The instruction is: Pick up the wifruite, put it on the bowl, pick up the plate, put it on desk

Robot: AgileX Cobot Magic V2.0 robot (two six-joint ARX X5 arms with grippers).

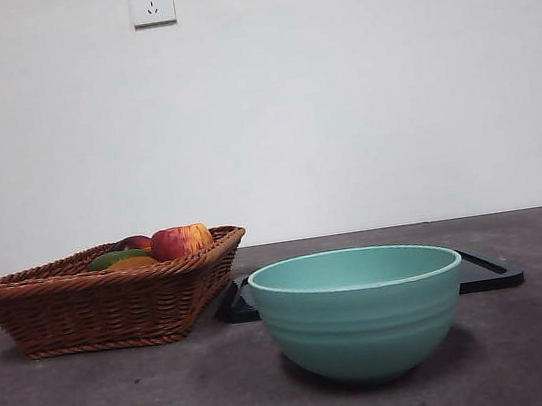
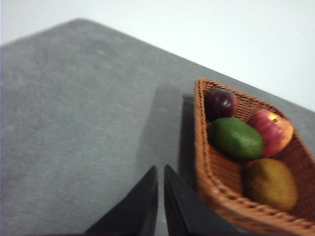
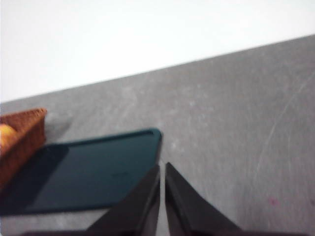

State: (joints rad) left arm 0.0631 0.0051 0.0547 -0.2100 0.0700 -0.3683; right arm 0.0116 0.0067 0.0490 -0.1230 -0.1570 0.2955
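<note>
With both end effectors (image 2: 160, 196) (image 3: 162, 196) nearly closed and empty, risk of nudging the basket (image 1: 112, 296) at frame left when reaching toward fruit (image 1: 180, 241), missing the bowl (image 1: 360, 317).

1. One bowl (image 1: 360, 314), lower centre.
2. One basket (image 1: 104, 305), left.
3. Four fruits: apple (image 2: 271, 130), plum (image 2: 221, 103), green fruit (image 2: 236, 138), brownish fruit (image 2: 271, 183).
4. One tray (image 3: 93, 174).
5. One socket (image 1: 152, 2), top.

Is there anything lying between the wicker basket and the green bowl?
Yes. In the front view, the near corner of the black tray shows in the gap between the wicker basket and the bowl.
</note>
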